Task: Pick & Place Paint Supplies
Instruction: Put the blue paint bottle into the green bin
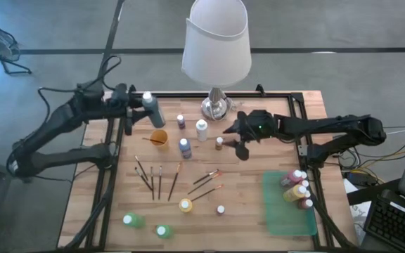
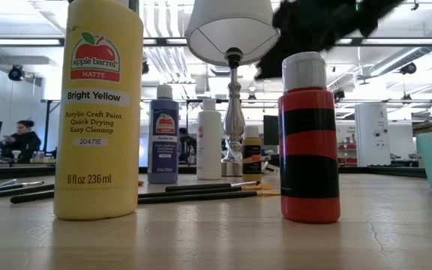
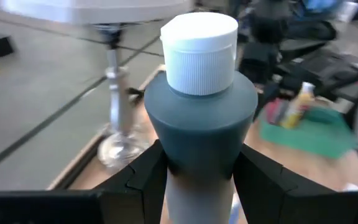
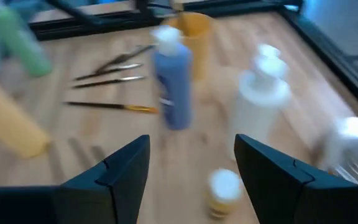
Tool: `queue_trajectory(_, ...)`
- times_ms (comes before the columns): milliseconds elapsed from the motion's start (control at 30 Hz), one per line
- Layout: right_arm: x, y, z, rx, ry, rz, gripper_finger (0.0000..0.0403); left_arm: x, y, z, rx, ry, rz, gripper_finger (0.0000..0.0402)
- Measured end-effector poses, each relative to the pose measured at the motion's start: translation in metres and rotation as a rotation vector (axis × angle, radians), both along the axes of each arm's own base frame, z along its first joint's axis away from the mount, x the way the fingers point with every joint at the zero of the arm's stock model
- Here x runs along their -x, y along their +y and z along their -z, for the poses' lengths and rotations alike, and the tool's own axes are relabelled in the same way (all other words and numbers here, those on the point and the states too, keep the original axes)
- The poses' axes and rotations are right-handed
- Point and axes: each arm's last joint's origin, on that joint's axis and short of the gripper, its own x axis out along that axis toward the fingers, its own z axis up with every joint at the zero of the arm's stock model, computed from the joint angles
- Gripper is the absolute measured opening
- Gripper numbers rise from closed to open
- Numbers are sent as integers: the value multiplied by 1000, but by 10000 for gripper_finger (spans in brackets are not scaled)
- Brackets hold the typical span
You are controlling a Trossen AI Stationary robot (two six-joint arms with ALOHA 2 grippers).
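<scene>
Grey bottle (image 3: 201, 118) sits clamped in the left hand (image 3: 201, 180), lifted at the tabletop's (image 1: 245, 211) ten o'clock; the tray (image 1: 287, 211) at four o'clock seems next. Right hand (image 4: 191, 180) hovers open over a small yellow bottle (image 4: 224, 193).

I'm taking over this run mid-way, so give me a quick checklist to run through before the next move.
1. Left gripper shut on the grey bottle, bottle upright between the fingers: ok.
2. Right gripper open, nothing between its fingers: ok.
3. Small yellow-brown bottle ahead of the right gripper, upright on the table: ok.
4. Blue bottle and white bottle stand near that approach, clearance: cannot tell.
5. Green tray has bare space beside the bottles already in it: ok.
6. Lamp close to the right arm: not ok.
</scene>
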Motion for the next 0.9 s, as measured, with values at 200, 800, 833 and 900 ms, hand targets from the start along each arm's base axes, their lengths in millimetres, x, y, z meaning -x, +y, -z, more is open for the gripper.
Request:
queue_trajectory(200, -3, 34, -66, 47, 54, -158, 245, -29, -11, 11, 38, 37, 136, 165)
queue_trajectory(800, 18, 64, -156, 122, -33, -83, 256, -153, -39, 35, -91, 26, 283, 165)
queue_trajectory(833, 17, 64, -157, 148, -44, -61, 255, -159, -39, 37, -93, 15, 282, 165)
queue_trajectory(900, 15, 65, -156, 173, -58, -44, 254, -170, -38, 41, -98, -8, 281, 165)
